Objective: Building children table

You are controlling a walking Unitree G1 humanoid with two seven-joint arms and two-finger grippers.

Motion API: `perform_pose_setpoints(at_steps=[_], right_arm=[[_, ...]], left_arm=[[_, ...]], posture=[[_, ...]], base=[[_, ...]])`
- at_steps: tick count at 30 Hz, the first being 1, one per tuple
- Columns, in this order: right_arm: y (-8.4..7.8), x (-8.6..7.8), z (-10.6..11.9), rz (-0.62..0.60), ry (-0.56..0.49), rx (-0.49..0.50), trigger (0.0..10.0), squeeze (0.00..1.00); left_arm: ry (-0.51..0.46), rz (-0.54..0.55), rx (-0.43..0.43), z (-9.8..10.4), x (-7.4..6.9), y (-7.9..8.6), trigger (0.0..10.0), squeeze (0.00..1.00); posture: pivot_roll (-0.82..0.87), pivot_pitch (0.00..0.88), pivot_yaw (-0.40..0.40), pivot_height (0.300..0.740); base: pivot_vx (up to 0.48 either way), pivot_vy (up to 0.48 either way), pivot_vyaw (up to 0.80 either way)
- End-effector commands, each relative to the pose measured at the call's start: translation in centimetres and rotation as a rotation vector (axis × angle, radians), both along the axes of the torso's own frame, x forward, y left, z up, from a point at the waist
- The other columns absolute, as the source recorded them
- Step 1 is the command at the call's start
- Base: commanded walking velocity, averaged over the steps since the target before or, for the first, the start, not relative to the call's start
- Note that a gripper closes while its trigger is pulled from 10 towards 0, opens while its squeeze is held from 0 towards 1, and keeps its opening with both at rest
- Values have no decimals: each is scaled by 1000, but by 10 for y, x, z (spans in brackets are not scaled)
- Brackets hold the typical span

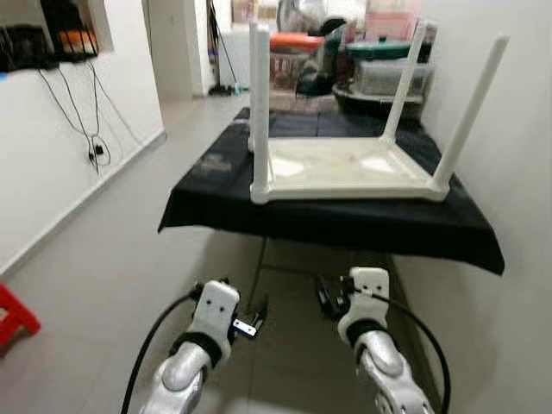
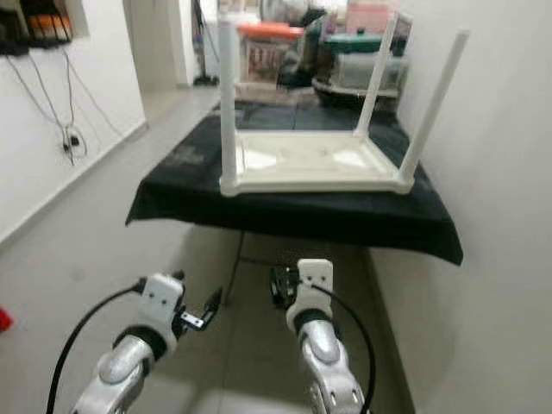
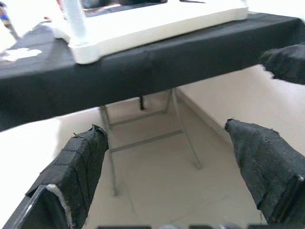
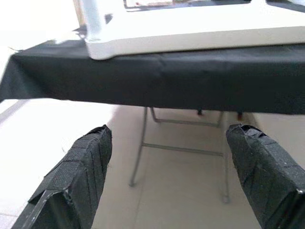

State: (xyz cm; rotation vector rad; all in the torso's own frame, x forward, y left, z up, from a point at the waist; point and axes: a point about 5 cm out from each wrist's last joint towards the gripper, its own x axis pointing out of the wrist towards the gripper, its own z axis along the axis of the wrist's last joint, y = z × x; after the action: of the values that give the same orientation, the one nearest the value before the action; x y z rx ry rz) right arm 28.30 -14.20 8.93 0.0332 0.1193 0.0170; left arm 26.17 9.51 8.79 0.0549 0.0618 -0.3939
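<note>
Both grippers, left gripper and right gripper, are held apart and empty in front of the cloth-draped bench, where the upturned white children's table lies; its upright legs could be knocked during any careless reach.

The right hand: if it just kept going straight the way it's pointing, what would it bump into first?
Probably the hanging edge of the black cloth, just below the upturned white table. The right hand aims about there, though slightly lower it might slip underneath toward the metal legs.

White walls, pale tiled floor
</note>
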Motion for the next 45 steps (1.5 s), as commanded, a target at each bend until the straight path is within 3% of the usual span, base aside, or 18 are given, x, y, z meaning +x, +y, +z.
perform_pose_setpoints(at_steps=[1, 24, 45], right_arm=[[1, 0, 0, 4, 11, -9, 10000, 0], [0, -1, -1, 12, 18, -8, 10000, 0], [2, -1, 1, 17, 16, -6, 10000, 0]], left_arm=[[25, 10, 17, -4, 0, 2, 10000, 0], [39, 12, 19, -5, 1, 1, 10000, 0], [10, 34, 30, -2, 1, 3, 10000, 0]], posture=[[28, 0, -33, 740], [29, 0, -34, 740], [29, 0, -30, 740]], base=[[0, 480, 0], [0, 480, 0], [12, 0, 0]])
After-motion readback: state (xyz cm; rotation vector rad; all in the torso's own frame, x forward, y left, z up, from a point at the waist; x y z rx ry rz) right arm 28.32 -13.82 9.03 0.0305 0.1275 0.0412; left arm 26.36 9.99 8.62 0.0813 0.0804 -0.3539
